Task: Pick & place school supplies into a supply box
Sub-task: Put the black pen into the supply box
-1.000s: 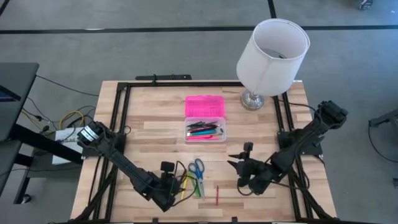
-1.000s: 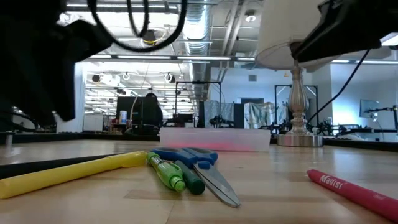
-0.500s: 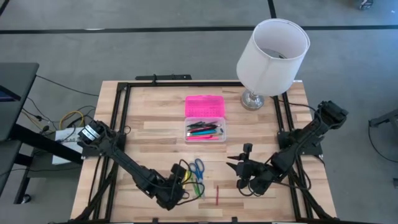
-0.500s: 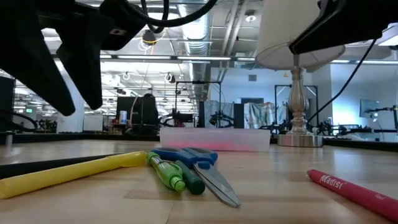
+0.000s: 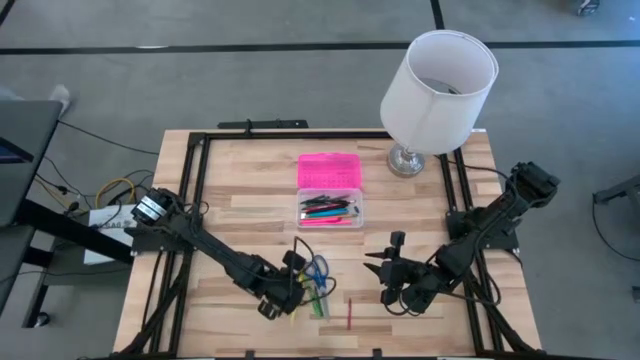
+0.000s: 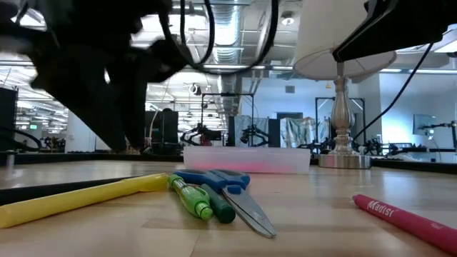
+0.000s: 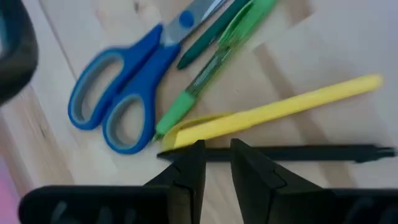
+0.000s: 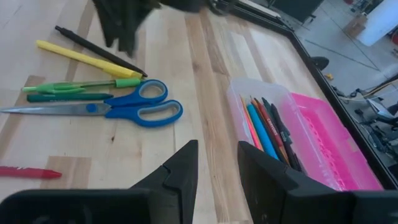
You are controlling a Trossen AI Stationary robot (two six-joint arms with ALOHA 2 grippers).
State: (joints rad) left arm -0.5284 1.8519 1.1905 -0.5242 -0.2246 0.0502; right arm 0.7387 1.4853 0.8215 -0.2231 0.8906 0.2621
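Observation:
A black pen (image 7: 298,153), a yellow pen (image 7: 273,112), two green pens (image 7: 217,59) and blue-handled scissors (image 7: 134,81) lie flat on the wooden table near its front edge. A red pencil (image 5: 350,313) lies to their right. My left gripper (image 7: 217,163) points down over the black pen near its end, with a narrow gap between its fingers. The supply box (image 5: 330,210) sits mid-table, its pink lid (image 5: 329,170) open behind it and several pens inside. My right gripper (image 8: 217,162) hovers open to the right of the scissors (image 5: 318,268). My left gripper comes from above, and its fingertips (image 7: 194,155) stand at the black pen's end beside the yellow pen. The two fingers line up along the pen rather than across it. Whether they touch it I cannot tell.
A white-shaded lamp (image 5: 437,90) stands at the table's far right corner. Black frame rails (image 5: 190,190) run along the table's sides. Bare wood lies between the box and the loose supplies.
My left gripper has moved toward the table's right and a little toward its far edge, from beside the supplies to over the black and yellow pens, rolling its wrist as it went. The supplies have not moved.

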